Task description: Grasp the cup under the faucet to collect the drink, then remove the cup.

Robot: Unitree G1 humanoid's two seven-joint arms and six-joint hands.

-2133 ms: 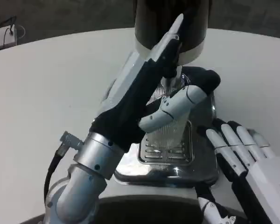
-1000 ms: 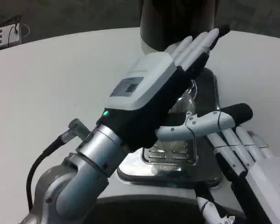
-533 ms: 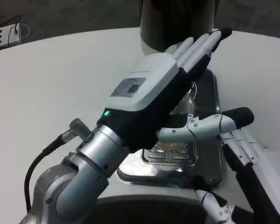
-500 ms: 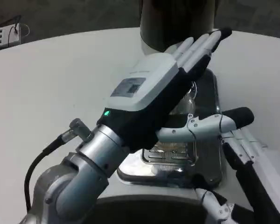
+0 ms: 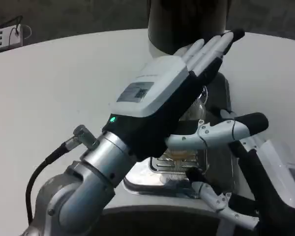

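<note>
Fingers of the left hand: spread flat and straight, pointing far and right, holding nothing; thumb stretched out to the right, black tip near the right hand.

Counter: white, round-edged, largest item, spanning the scene from left to right.

Left forearm: silver, rising from the near left, with a black cable at the wrist and a small green light on the black cuff.

Drink dispenser: dark cylindrical body at the far centre, standing over the tray.

Left hand: white back with a small label, raised above the tray, covering most of the cup.

Right hand: near right, at the right edge of the tray; white back, dark underside, one white finger lying low across the near edge. Whether it grips anything, cannot tell.

Drip tray: shiny metal with a slotted grille, below the dispenser, largely hidden by the left hand.

Cup: clear, standing on the tray under the dispenser, seen in part just right of the left palm.
</note>
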